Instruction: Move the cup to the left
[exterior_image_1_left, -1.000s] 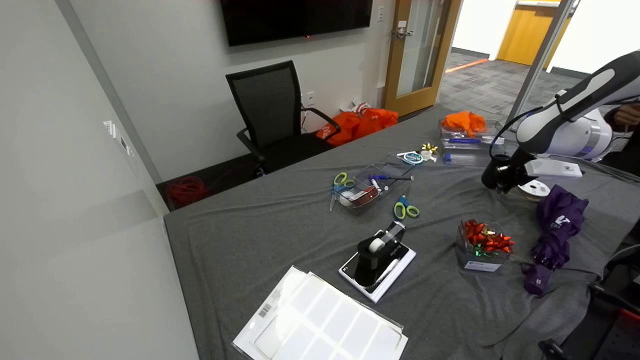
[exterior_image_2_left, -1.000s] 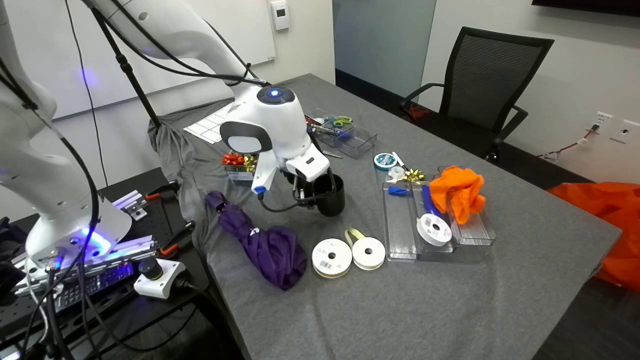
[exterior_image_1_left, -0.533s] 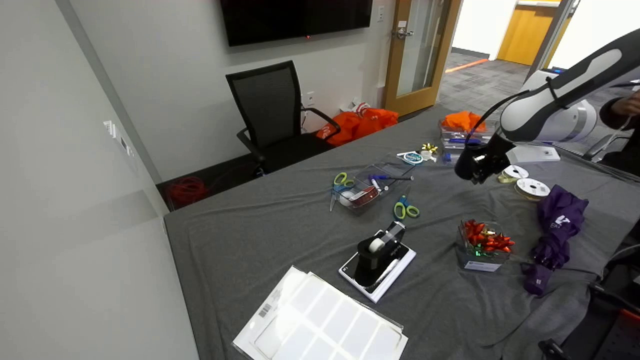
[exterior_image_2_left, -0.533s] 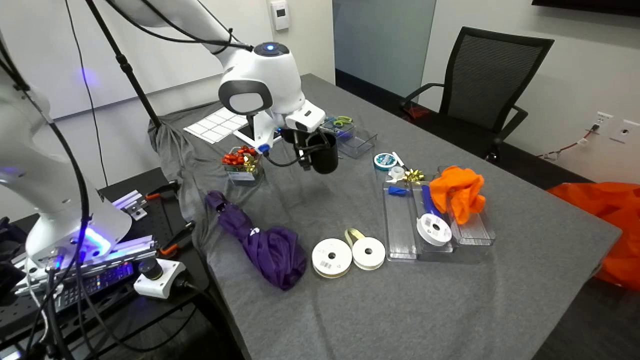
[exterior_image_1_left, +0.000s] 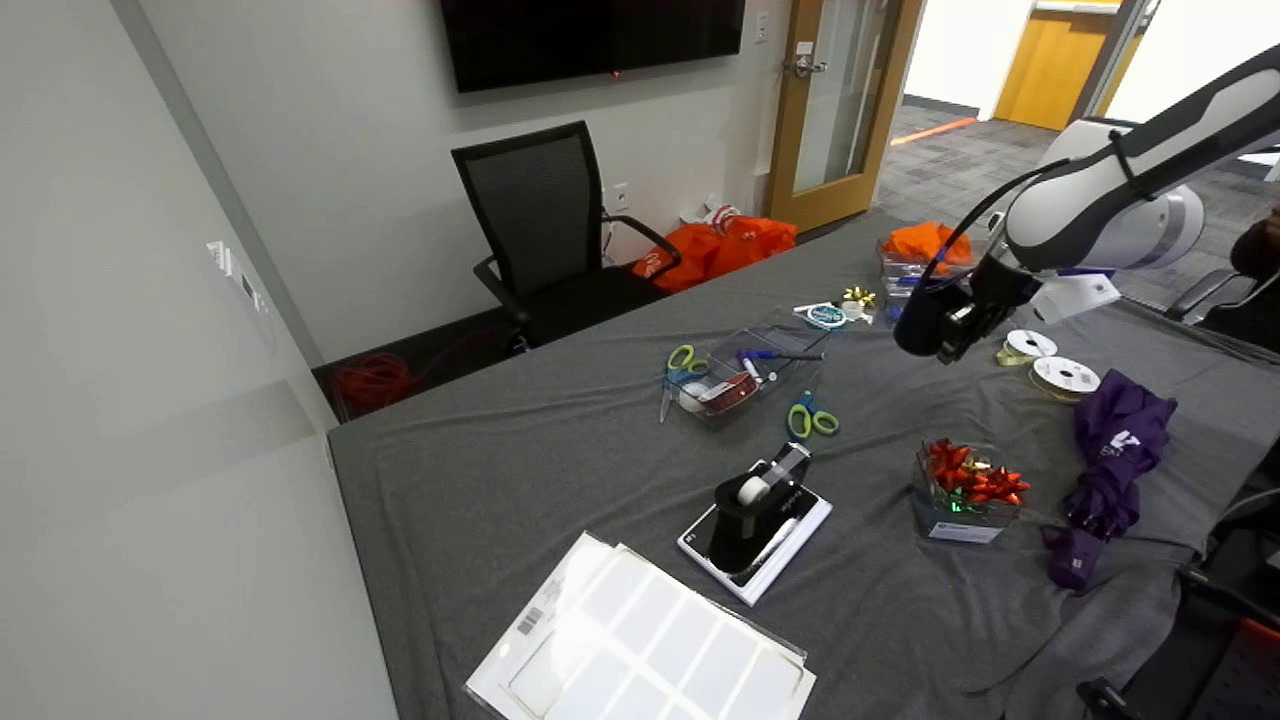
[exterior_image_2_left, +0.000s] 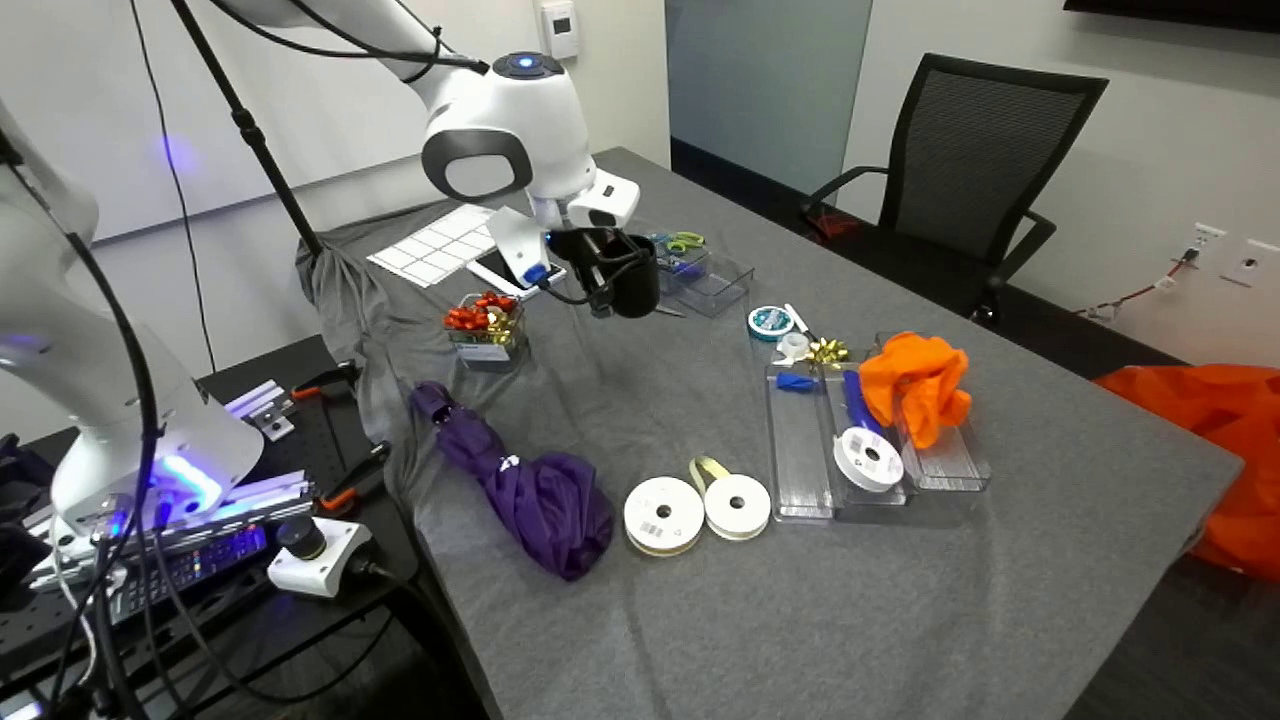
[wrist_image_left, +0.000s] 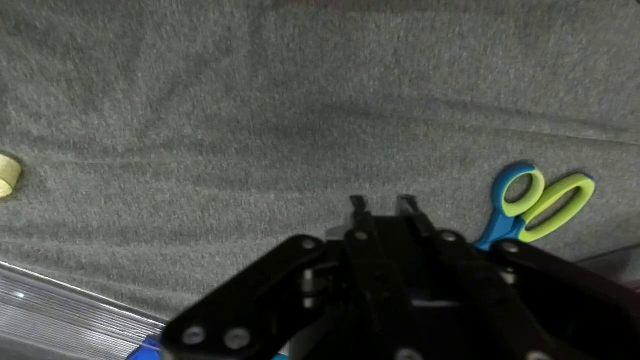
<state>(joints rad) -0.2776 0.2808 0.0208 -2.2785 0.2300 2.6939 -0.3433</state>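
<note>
Cup (exterior_image_1_left: 916, 322) has moved left (gripper (wrist_image_left: 382, 205) holding it) in exterior view 1 and mainly up in exterior view 2.

Readable text: none | folded purple fabric umbrella (exterior_image_1_left: 1115, 470): white logo (exterior_image_1_left: 1124, 440), too small | round white ribbon spool (exterior_image_2_left: 645, 510) beside it: small print (exterior_image_2_left: 657, 529), illegible | flat pack of white sheets (exterior_image_1_left: 645, 635): barcode (exterior_image_1_left: 530, 620) | clear plastic box (exterior_image_1_left: 985, 518) with red bows (exterior_image_1_left: 970, 477): white label (exterior_image_1_left: 964, 532), illegible

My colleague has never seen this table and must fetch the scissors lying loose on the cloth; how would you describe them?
In an exterior view, find the gray-covered table, then the black tape dispenser and the clear plastic tray beyond it. The loose scissors, blue and lime-green, lie just outside that tray, whereas the other scissors overlap it there.
</note>
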